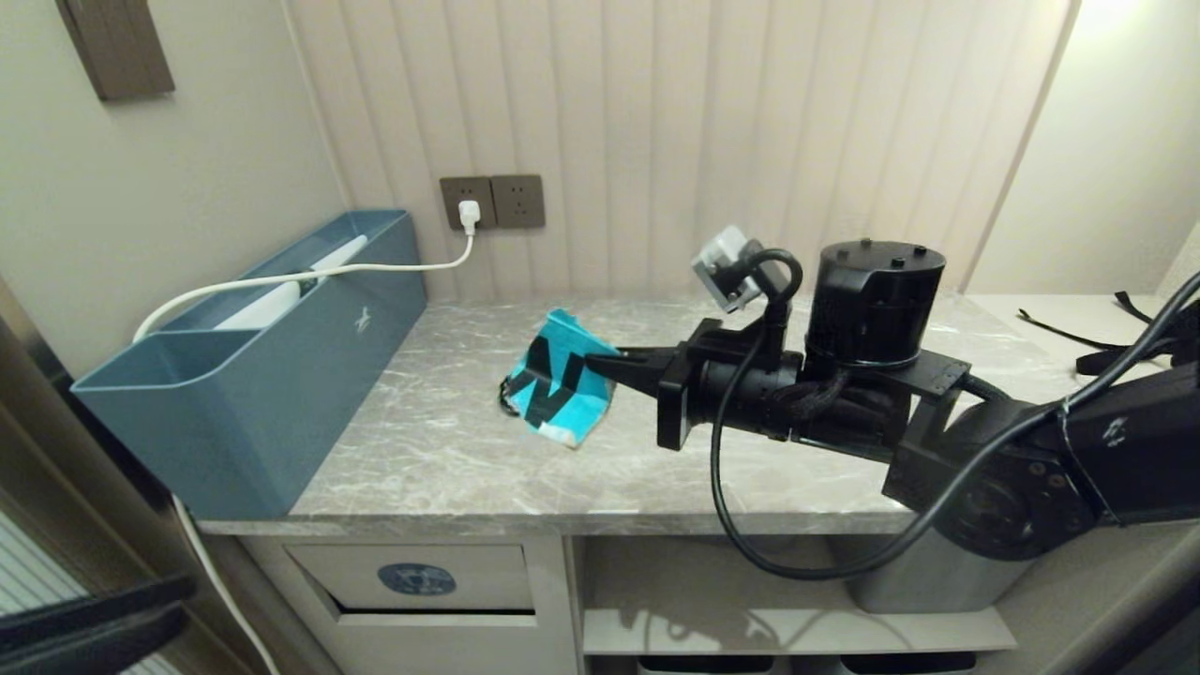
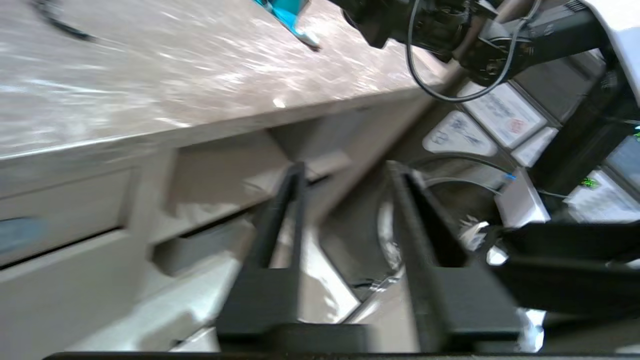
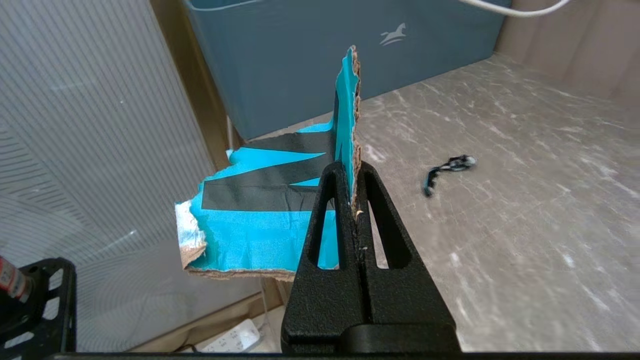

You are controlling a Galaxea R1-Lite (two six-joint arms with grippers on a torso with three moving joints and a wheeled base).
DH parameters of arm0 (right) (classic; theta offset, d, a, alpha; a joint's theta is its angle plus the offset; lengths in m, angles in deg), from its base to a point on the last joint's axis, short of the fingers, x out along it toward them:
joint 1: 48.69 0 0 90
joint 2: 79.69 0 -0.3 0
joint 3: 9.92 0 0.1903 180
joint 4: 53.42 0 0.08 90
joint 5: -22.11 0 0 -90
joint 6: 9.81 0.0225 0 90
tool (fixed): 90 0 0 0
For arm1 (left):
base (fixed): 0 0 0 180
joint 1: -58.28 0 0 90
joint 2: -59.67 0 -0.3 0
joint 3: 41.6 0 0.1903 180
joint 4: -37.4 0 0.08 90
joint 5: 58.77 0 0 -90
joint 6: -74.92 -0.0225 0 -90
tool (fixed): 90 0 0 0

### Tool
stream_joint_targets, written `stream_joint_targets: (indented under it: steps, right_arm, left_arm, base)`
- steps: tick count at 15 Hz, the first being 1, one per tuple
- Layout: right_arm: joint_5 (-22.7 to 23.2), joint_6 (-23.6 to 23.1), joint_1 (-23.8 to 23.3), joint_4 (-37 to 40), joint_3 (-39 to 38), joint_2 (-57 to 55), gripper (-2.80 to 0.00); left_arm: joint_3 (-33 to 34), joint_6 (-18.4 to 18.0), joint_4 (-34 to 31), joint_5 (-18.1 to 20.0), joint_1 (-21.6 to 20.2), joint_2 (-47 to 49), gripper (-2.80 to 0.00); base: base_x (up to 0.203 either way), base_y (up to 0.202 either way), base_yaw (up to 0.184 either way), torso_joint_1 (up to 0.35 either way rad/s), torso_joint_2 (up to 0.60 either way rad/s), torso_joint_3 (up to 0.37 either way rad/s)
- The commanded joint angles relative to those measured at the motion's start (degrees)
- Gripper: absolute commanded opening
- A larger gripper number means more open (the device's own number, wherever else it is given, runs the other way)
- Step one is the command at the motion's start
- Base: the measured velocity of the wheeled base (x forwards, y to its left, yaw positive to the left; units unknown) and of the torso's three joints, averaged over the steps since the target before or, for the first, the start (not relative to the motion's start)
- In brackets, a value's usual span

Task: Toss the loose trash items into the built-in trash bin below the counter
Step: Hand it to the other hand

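Observation:
My right gripper (image 1: 600, 364) is shut on a torn turquoise cardboard piece with dark markings (image 1: 561, 380), held just above the grey marble counter (image 1: 441, 469). In the right wrist view the fingers (image 3: 327, 200) pinch the upright fold of the cardboard (image 3: 260, 225). The built-in trash bin flap with its blue oval sticker (image 1: 417, 578) sits below the counter's left end. My left gripper (image 2: 346, 170) is open and empty, low in front of the cabinet, beneath the counter edge (image 2: 150, 135). A black part of my left arm (image 1: 89, 614) shows at the lower left.
A large grey-blue box (image 1: 253, 375) with a white cable stands on the counter's left end against the wall. A small dark scrap (image 3: 447, 170) lies on the counter near the cardboard. An open shelf (image 1: 750, 628) is right of the bin. Black straps (image 1: 1078, 328) lie far right.

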Motion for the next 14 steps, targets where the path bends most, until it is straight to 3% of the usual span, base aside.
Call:
stream_joint_targets:
  steps: [1,3,6,8,14]
  right_arm:
    - [0.17,-0.02,0.49,-0.28,0.03,0.67,-2.8]
    - [0.26,-0.15,1.06,-0.28,-0.1,1.03,-2.8]
    - [0.26,-1.38,3.08,-0.28,-0.01,1.2,-2.8]
    - [0.35,-2.7,4.4,-0.28,-0.01,1.11,-2.8]
    - [0.26,-2.35,5.9,-0.37,-0.45,0.76,-2.8]
  left_arm:
    - [-1.77,2.11,5.14,0.97,1.07,13.86,0.0]
    - [-5.39,6.2,9.96,1.48,1.71,23.06,0.0]
    - [-11.81,9.53,15.83,1.88,2.66,34.59,0.0]
    - [-14.17,11.21,17.44,2.01,5.93,37.64,0.0]
    - [-13.39,11.26,19.23,1.68,11.89,41.97,0.0]
  base:
    - [0.0,0.0,0.0,0.0,0.0,0.0]
    - [0.0,0.0,0.0,0.0,0.0,0.0]
    - [0.0,0.0,0.0,0.0,0.0,0.0]
    - [0.0,0.0,0.0,0.0,0.0,0.0]
    - [0.0,0.0,0.0,0.0,0.0,0.0]
